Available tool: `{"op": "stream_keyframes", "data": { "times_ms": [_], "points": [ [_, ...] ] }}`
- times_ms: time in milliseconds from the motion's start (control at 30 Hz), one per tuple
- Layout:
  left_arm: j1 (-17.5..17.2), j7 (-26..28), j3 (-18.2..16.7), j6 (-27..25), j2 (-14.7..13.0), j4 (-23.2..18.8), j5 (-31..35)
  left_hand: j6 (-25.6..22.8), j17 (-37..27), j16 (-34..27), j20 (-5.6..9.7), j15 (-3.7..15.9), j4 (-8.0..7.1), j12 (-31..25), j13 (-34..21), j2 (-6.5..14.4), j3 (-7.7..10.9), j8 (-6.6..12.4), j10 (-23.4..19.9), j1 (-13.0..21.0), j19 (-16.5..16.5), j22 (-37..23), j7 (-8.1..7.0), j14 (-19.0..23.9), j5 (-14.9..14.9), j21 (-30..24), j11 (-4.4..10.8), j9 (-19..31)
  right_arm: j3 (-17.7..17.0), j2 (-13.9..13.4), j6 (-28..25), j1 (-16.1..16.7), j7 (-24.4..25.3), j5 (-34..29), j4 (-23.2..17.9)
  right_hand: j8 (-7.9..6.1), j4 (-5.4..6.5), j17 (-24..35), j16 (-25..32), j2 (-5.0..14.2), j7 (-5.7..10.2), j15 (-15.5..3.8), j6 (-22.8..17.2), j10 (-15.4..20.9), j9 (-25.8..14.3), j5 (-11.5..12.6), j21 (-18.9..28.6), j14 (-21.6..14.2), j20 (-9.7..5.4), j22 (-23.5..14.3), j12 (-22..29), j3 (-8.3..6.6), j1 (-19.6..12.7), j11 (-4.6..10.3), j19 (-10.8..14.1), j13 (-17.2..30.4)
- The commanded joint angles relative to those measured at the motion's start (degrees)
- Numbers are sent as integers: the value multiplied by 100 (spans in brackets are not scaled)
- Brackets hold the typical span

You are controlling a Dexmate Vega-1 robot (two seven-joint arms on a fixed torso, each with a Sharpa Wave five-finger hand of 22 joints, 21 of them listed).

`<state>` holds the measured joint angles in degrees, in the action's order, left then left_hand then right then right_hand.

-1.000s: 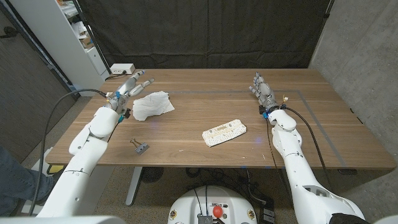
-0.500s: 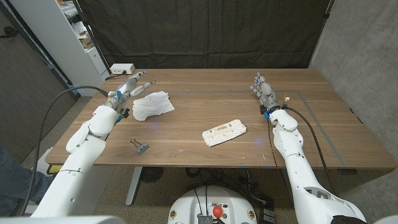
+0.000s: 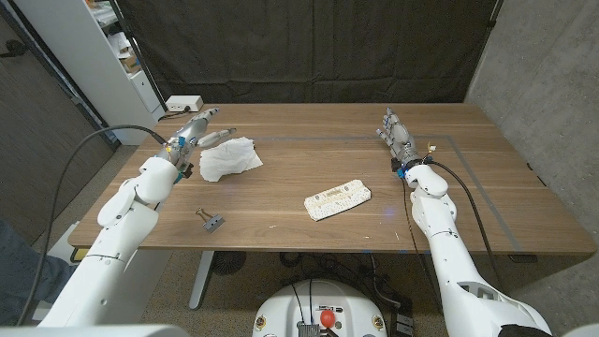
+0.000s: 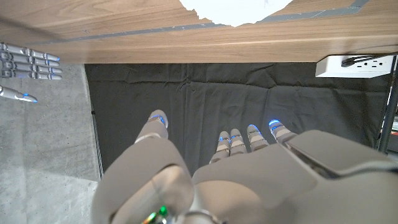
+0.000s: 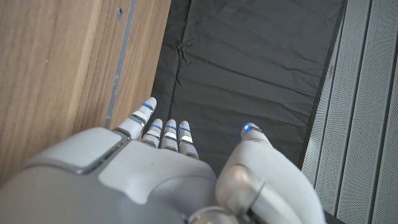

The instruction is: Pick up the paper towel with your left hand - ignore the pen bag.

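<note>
Crumpled white paper towel (image 3: 229, 157) lies on the wooden table (image 3: 309, 131), left-rear area, not lifted. In the left wrist view its edge (image 4: 233, 11) shows on the wood. Left hand (image 3: 195, 131) is just beside the towel's left-rear corner w/ fingers stretched out and apart, holding nothing; the wrist view confirms the fingers (image 4: 249, 140) are spread, thumb apart. No fingertip touches the towel.

Flat white rectangular pen bag w/ printed pattern (image 3: 338, 199) lies near table centre, well apart from the towel. Small metal binder clip (image 3: 210, 221) sits near the front-left edge. Right hand (image 3: 395, 134) is at the right-rear (nothing in it), fingers straight and close together. White power strip (image 3: 184, 102) sits at the back-left corner.
</note>
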<state>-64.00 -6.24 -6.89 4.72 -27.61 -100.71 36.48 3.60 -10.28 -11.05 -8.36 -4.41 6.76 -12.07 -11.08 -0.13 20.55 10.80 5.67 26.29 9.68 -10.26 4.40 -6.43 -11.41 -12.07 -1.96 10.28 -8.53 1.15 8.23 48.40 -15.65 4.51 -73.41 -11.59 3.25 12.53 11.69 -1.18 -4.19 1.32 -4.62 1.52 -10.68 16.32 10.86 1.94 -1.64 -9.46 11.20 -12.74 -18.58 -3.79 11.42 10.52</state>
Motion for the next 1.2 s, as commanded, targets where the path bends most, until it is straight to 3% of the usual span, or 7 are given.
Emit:
{"op": "stream_keyframes", "data": {
  "times_ms": [33, 433, 567, 700, 1200],
  "points": [
    [-55, 33, 101, -257, -137, -173, 329, 26, -22, 15, -66, -45, 67, 6, -22, -4, 13, -1, 31, 107, 364, -23, 25, -39, -32, 8, -6, 10, 9, 16, 21, -7, 19, -8, 26, 31, -8, 1, 13, 55, -20, 43, -50, 8, -12, -1, 13, 24, 26, -32, -15, 10, -25, -42, 26, 11],
    [-72, -191, 217, -573, -321, -386, 632, 70, -25, 26, -96, -40, 173, 10, -29, -45, 38, 6, 62, 274, 362, -24, 57, -82, -59, 18, -41, 12, -5, 14, 24, 26, -4, 21, 3, 37, -12, 1, 26, 68, -31, 35, -40, 2, -13, -3, 30, -7, 2, -32, -17, 16, -23, -30, 74, 12],
    [-34, -433, 276, -745, -402, -471, 706, 27, -25, 10, 75, -47, 246, -21, -34, -80, 61, 43, 2, 429, 405, -21, 135, -55, -88, 43, -107, 13, -11, 17, 21, 42, 5, 26, -23, 38, -14, 1, 27, 70, -31, 41, -37, -1, -13, -3, 29, -10, 2, -31, -18, 18, -23, -48, 75, 12],
    [27, -684, 344, -943, -469, -532, 773, -39, -23, 1, 116, -53, 273, -45, -36, -103, 69, 74, -57, 507, 398, -18, 151, -28, -104, 44, -140, 14, -15, 27, 29, 58, 8, 36, -33, 39, -17, 1, 27, 70, -25, 46, -36, -1, -13, -4, 25, -12, 10, -31, -18, 21, -24, -45, 69, 13],
    [57, -871, 477, -1223, -616, -680, 1017, -694, -8, -72, 125, 2, 319, -272, -47, -330, 88, 267, -749, 1102, 201, -7, 119, 342, -211, 16, -11, 19, -26, 48, 40, 129, 39, 55, -103, 37, -20, 4, 28, 75, -23, 45, -43, -2, -13, -7, 15, -12, 35, -32, -17, 34, -15, -49, 49, 14]
  ]
}}
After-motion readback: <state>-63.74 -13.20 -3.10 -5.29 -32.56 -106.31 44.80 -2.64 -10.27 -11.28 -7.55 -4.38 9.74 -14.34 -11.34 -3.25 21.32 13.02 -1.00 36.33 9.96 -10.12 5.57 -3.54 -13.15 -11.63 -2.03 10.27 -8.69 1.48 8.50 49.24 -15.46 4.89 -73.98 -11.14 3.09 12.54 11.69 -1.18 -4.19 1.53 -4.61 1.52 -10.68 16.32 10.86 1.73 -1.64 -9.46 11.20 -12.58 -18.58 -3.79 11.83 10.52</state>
